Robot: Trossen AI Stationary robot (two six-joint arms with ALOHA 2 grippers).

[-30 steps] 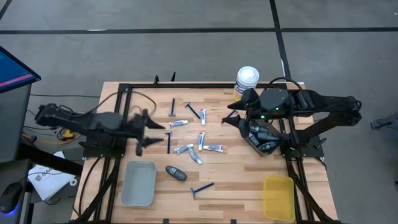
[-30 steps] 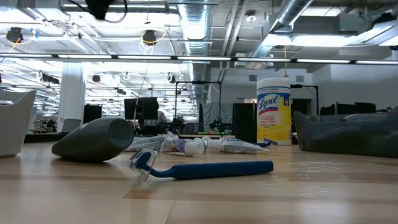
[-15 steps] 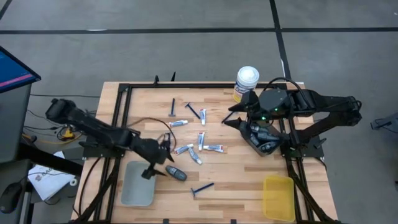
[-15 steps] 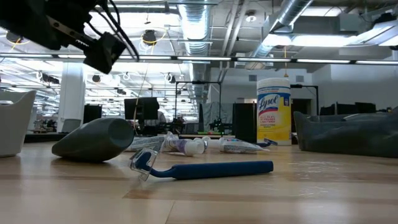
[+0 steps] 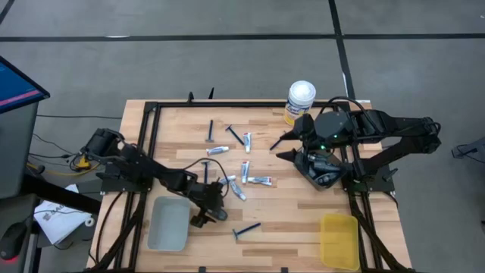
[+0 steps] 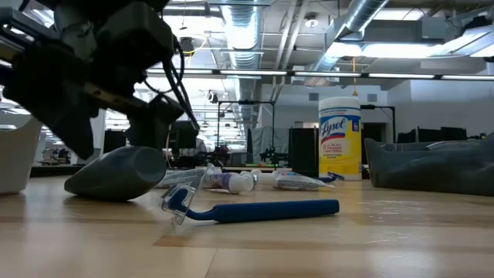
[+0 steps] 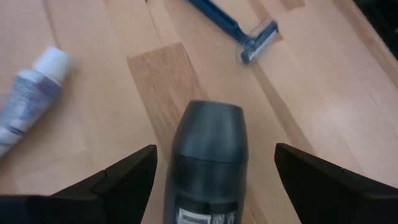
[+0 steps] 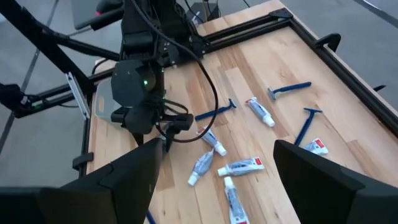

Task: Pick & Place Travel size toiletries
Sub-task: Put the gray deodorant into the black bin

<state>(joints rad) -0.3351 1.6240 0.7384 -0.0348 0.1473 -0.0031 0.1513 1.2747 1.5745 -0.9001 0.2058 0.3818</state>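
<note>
The left pincer [image 7: 210,180] is spread wide over the grey oval container [image 7: 208,155], a razor [image 7: 231,26] beyond it and a tube [image 7: 28,93] beside; the right pincer [image 5: 286,147], also spread, hovers by the dark tray [image 5: 322,176].

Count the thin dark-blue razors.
5 thin dark-blue razors: two toward the high view's top, one by the right gripper, one mid-table, one near the bottom; others may be hidden.

Bare wood flanks the dark grey oval container [image 7: 206,158] inside the left gripper's [image 7: 211,180] spread fingers; a blue razor [image 7: 239,31] lies at 1 o'clock, a white tube [image 7: 28,93] at 10
</note>
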